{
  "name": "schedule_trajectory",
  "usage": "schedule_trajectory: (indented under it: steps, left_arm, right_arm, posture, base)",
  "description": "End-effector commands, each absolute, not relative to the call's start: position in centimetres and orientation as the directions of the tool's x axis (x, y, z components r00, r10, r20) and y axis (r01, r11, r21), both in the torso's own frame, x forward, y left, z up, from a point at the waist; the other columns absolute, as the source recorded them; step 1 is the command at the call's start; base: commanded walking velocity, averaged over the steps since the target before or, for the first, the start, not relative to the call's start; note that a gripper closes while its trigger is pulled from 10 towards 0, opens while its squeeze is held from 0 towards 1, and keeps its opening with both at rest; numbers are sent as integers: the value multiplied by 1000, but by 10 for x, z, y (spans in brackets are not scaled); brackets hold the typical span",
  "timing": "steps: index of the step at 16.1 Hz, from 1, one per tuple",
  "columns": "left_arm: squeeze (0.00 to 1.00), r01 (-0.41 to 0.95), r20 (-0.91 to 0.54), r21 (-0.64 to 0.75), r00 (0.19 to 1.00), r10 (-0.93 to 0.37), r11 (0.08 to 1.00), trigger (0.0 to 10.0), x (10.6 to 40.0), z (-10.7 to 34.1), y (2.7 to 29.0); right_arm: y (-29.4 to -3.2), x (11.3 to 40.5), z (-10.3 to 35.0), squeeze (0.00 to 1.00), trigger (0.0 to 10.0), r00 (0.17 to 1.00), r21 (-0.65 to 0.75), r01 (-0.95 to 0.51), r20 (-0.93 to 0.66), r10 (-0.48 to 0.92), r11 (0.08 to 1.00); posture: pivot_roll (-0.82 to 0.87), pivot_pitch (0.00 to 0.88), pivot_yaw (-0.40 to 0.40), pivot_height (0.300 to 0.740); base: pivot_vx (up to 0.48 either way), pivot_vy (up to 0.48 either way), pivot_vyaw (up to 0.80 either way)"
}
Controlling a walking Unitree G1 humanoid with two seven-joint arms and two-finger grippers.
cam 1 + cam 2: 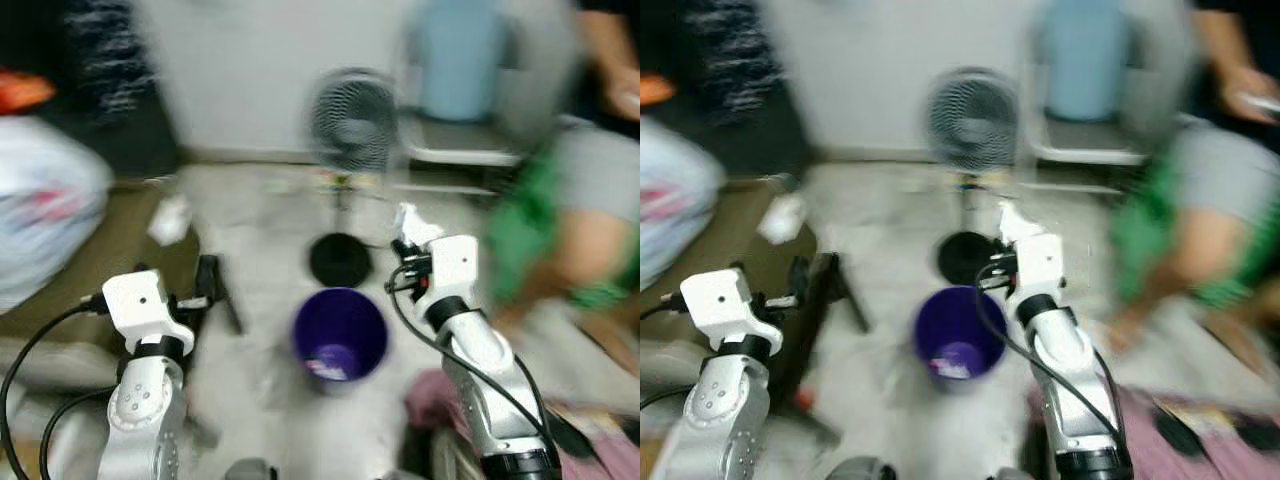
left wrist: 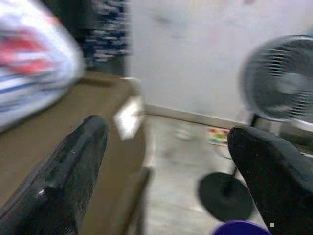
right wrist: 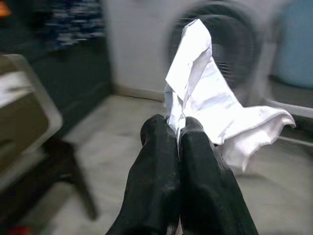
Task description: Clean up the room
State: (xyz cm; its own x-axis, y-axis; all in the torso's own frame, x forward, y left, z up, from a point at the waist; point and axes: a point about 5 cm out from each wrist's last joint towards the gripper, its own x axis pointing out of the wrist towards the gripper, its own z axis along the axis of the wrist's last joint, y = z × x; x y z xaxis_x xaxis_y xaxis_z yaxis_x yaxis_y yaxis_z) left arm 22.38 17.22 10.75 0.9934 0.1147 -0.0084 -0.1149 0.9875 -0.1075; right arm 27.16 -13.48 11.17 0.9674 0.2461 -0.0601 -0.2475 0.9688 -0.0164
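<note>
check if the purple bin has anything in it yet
Not empty: the round purple plastic bin stands upright on the floor, with a pale scrap at its bottom. The crumpled white paper is outside, pinched in the right gripper.

A bin [image 1: 339,338] stands on the floor [image 1: 265,280] between the two arms. Directly behind it stands a fan [image 1: 350,125], its base [image 1: 340,259] just beyond the bin's rim. A low surface [image 1: 100,240] lies to the left, carrying something flat and white [image 1: 170,220]. A person [image 1: 590,200] sits to the right.
</note>
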Motion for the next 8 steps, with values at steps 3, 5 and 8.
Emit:
schedule_trajectory:
  steps: [3, 5, 8]
  left_arm:
    - [0, -89, -15, -117, 996, 88, 989, 10000, 224, 107, 168]
    - [0, -81, -10, -121, 997, 80, 989, 10000, 224, 107, 168]
    - [0, -84, -9, -123, 996, 84, 989, 10000, 224, 107, 168]
  right_arm:
    - [-138, 272, 114, 0, 10000, 972, -23, -229, -53, 228, 973]
    - [-137, 273, 113, 0, 10000, 972, -21, -230, -54, 229, 973]
    - [-137, 273, 113, 0, 10000, 971, -21, -232, -55, 231, 972]
  posture:
    - [-88, 35, 25, 740]
    - [-88, 35, 25, 740]
    - [-85, 35, 22, 740]
  base:
    - [0, 0, 369]
    - [0, 0, 0]
    - [184, 0, 0]
